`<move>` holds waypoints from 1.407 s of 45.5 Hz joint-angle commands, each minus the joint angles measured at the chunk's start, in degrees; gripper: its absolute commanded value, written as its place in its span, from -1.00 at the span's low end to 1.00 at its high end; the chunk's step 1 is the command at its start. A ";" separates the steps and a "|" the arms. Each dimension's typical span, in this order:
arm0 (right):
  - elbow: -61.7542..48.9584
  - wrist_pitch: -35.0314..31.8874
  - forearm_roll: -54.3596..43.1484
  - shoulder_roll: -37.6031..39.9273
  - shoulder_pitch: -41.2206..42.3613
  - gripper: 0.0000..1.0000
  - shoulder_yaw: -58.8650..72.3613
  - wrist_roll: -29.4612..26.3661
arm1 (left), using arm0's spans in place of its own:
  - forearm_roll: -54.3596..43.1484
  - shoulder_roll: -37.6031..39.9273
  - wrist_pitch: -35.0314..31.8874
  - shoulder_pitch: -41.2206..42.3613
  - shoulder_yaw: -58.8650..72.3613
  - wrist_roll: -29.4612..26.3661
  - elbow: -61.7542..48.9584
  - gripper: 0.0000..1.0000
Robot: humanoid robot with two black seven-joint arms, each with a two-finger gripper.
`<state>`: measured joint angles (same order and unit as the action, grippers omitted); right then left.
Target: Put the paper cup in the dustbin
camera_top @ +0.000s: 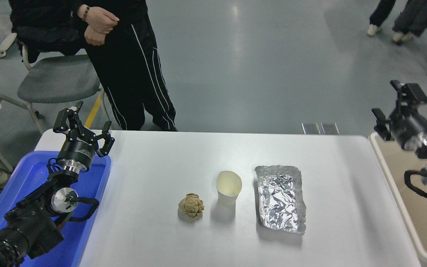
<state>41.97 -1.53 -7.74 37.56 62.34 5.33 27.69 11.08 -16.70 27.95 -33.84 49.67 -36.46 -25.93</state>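
The off-white paper cup (228, 187) stands upright near the middle of the white table (161, 155), its cream inside showing. The beige dustbin (417, 207) stands off the table's right edge, partly cut by the frame. My right gripper (389, 105) is open and empty, raised above the bin's far left corner, far right of the cup. My left gripper (83, 124) is open and empty, parked at the lower left over the blue bin.
A crumpled brown paper ball (191, 205) lies just left of the cup. A foil tray (281, 197) lies just right of it. A blue bin (32, 174) stands at the left. A person (124, 55) stands at the far side beside a chair (58, 79).
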 commanded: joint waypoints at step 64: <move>-7.16 -24.48 -33.74 -37.56 20.46 0.99 43.27 -2.91 | 0.00 0.00 0.00 0.00 -0.01 -0.01 0.00 1.00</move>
<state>39.49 -25.98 -41.20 1.02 87.51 48.59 24.72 11.07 -16.70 27.95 -33.84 49.66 -36.47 -25.93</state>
